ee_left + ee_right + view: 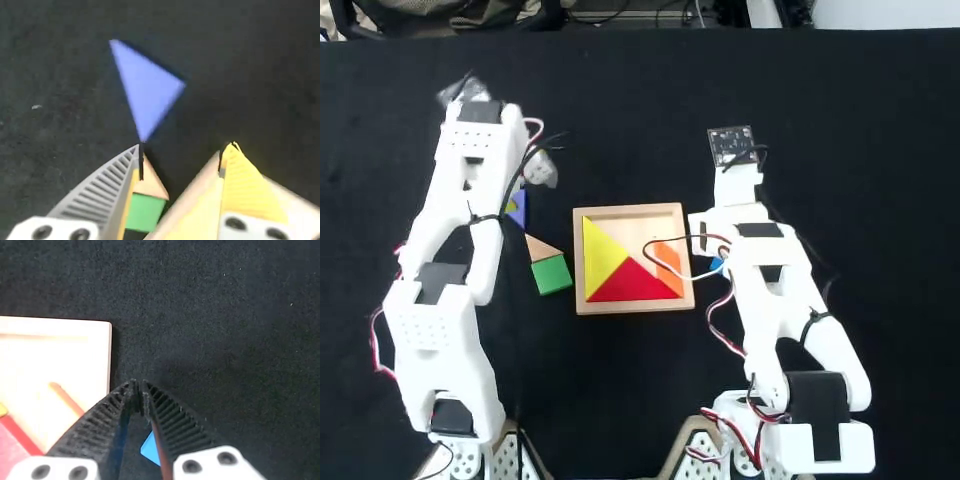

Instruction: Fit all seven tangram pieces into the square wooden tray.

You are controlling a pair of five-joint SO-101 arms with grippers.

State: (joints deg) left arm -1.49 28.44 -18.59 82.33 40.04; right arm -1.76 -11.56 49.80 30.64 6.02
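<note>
Judging the next pick from the left wrist view, I have the left gripper (180, 150) partly open. The violet triangle (146, 89) lies flat on the table (880, 150) just beyond its fingertips. It sits off-centre: one sharp corner comes almost to the tip of the grey ribbed finger (112, 177), and the body fans away from it, so I'd shift toward that finger before closing. From above, this triangle is left of the tray (630, 209) and level with its far edge, so the left arm is clearly the nearer one.

The tan triangle (540, 246) and green square (551, 274) lie just on its near side, close enough to be nudged. The tray holds a yellow triangle (600, 255), a red triangle (632, 285) and an orange piece (668, 262), with bare wood at the far right.

The right gripper (139, 386) has its fingers pressed together just off the tray's right edge. A small blue piece (149, 447) shows beneath it, and I can't tell whether it's gripped.
</note>
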